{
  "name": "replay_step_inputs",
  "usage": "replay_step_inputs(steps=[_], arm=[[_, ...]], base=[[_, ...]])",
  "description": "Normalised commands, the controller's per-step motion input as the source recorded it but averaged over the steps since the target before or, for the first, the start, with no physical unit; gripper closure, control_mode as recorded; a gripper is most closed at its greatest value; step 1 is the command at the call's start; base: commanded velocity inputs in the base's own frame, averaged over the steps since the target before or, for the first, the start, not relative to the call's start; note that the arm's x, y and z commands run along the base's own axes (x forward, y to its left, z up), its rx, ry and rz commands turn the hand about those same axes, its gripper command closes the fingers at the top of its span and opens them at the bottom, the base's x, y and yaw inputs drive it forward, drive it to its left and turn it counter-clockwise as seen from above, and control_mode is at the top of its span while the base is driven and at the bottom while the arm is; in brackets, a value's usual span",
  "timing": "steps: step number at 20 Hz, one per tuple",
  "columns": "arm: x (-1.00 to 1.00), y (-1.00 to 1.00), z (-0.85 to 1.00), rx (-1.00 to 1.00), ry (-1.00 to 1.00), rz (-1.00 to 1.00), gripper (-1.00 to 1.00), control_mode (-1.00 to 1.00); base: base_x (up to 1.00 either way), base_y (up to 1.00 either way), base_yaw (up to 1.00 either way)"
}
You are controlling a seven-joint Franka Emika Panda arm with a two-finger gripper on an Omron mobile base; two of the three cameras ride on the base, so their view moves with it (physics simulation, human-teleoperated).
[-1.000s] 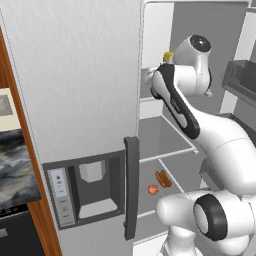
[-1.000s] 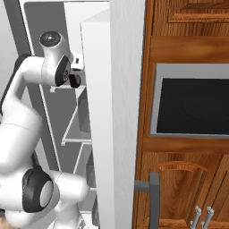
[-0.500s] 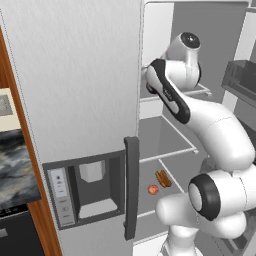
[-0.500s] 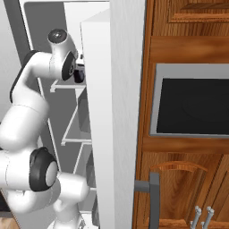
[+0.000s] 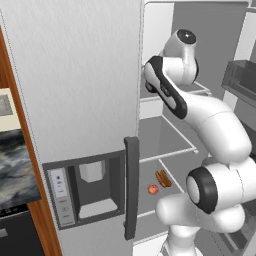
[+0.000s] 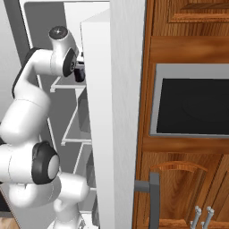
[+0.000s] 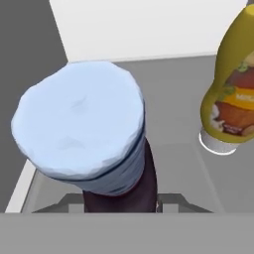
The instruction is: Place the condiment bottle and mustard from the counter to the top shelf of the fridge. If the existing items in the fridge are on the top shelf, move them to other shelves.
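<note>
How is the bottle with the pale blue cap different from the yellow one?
The dark bottle has a wide pale blue cap, while the mustard is yellow with a picture label. The dark bottle sits right at the pincer; the mustard stands off to one side, untouched, resting on its small white cap. Both are over the grey fridge shelf.

You get flat, even rendered light in all three views, with no clear source and no hard shadows. The fridge door (image 5: 75, 75) reads pale and slightly washed out, without glare. The fridge interior (image 5: 165, 135) sits in soft grey shade. In the hand view the pale cap (image 7: 82, 129) looks coarse and blocky; edges everywhere are soft and pixelated.
</note>
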Motion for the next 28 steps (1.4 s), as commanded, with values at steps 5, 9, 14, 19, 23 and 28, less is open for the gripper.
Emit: replay_step_inputs(steps=[5, 9, 14, 19, 23, 28], arm=[[0.04, 0.0, 0.0, 0.0, -0.04, 0.0, -1.0, -1.0], [0.0, 0.0, 0.0, 0.0, -0.07, 0.0, -1.0, -1.0], [-0.04, 0.0, 0.0, 0.0, -0.08, 0.0, -1.0, -1.0], [-0.76, -0.08, 0.11, 0.01, -0.15, 0.0, -1.0, -1.0], [-1.0, -0.13, 0.39, 0.04, -0.16, -0.01, -1.0, -1.0], [-1.0, -0.15, 0.34, 0.03, -0.09, -0.04, -1.0, -1.0]], base=[[0.0, 0.0, 0.0], [0.0, 0.0, 0.0], [0.0, 0.0, 0.0], [0.0, 0.0, 0.0], [0.0, 0.0, 0.0], [0.0, 0.0, 0.0]])
